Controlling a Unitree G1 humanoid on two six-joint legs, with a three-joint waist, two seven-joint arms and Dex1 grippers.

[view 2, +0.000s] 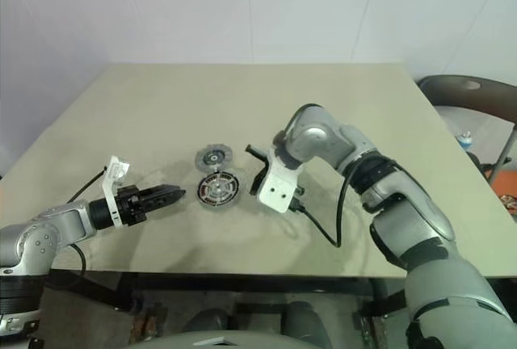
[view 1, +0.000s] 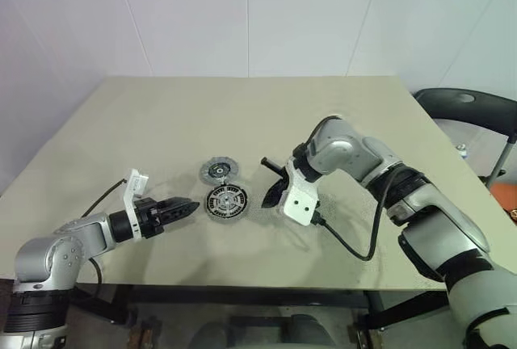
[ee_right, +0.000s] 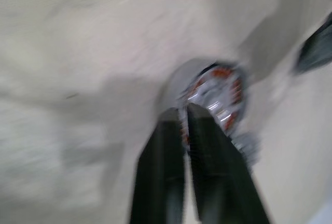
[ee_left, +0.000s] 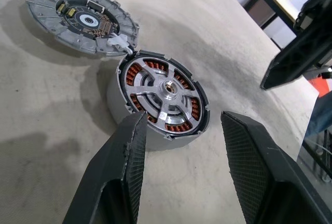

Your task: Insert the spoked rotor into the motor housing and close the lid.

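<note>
- Left wrist view: left gripper (ee_left: 179,169) partly open and empty, both black fingers (ee_left: 124,167) raised over the table (ee_left: 46,125).
- Just ahead of those fingertips: motor housing (ee_left: 163,97), standing flat, copper windings ringed round a silver hub.
- Seated inside that housing: spoked rotor (ee_left: 161,92), shiny spokes lying over the windings, hub in the centre.
- Beyond the housing, farther from the left gripper: lid (ee_left: 80,19), lying flat with its dark centre and small contacts facing up, its rim touching or nearly touching the housing rim; cannot tell which.
- Not yet on the housing, that lid.
- Seen from the head: left gripper (view 1: 187,206) low over the table, pointing toward the housing (view 1: 226,201) from the robot's left, close but apart.
- On the other side of the housing: right gripper (view 1: 271,183), tilted downward and toward the left, hanging above the table near the housing without touching it.
- Right wrist view, blurred: right gripper's two fingers (ee_right: 161,177) almost pressed together, a thin slit between them, nothing pinched.
- Past those fingertips: housing with its orange windings and bright rotor.
- Off the right edge of the table, well apart from both grippers: dark chair (view 1: 468,107).
</note>
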